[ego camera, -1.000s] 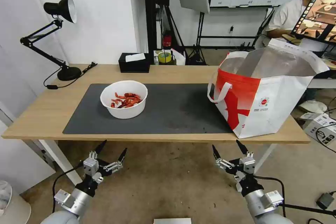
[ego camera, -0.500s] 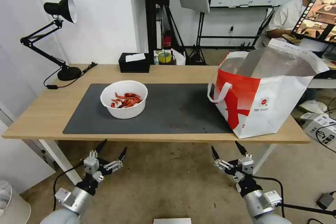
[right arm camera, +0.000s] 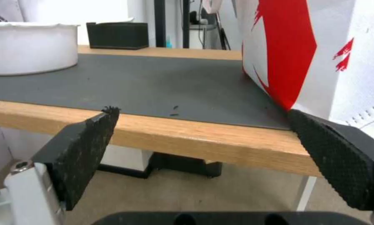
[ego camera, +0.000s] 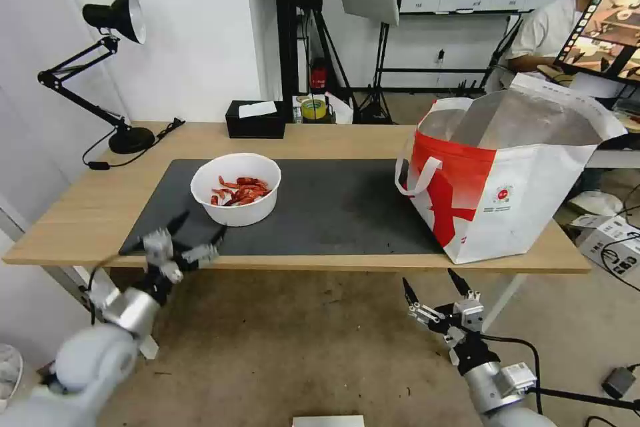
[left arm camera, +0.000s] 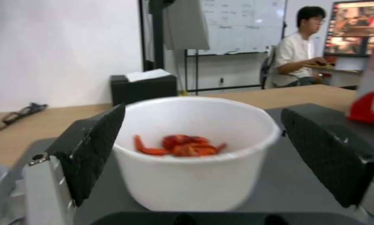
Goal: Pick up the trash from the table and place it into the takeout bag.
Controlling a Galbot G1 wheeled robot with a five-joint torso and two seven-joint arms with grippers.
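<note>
So the bowl (ego camera: pixel 235 188) sits on the left half of the grey mat (ego camera: pixel 333 207), well apart from the takeout bag (ego camera: pixel 507 173) at the right end of the table (ego camera: pixel 80 213). The key thing here: the bowl lies straight ahead of our left gripper (ego camera: pixel 181 240), which hovers at the near edge of the mat with its fingers spread wide and nothing between them. From the left wrist camera the bowl (left arm camera: pixel 195 150) sits squarely framed between the two black pads (left arm camera: pixel 93 150), so the line-up looks decent to us (the spread looks narrower than the bowl). The left arm is clearly the nearer one.

Our right gripper (ego camera: pixel 437 293) hangs below the table edge near the bag, also wide open and holding nothing.

Materials: the bowl is a smooth, round, white tub, probably thin plastic or foam, with red shells (ego camera: pixel 240 192) heaped in the bottom. The pads are rough and textured. The bag is boxy, stiff-looking, foil-lined, mouth open upward.
</note>
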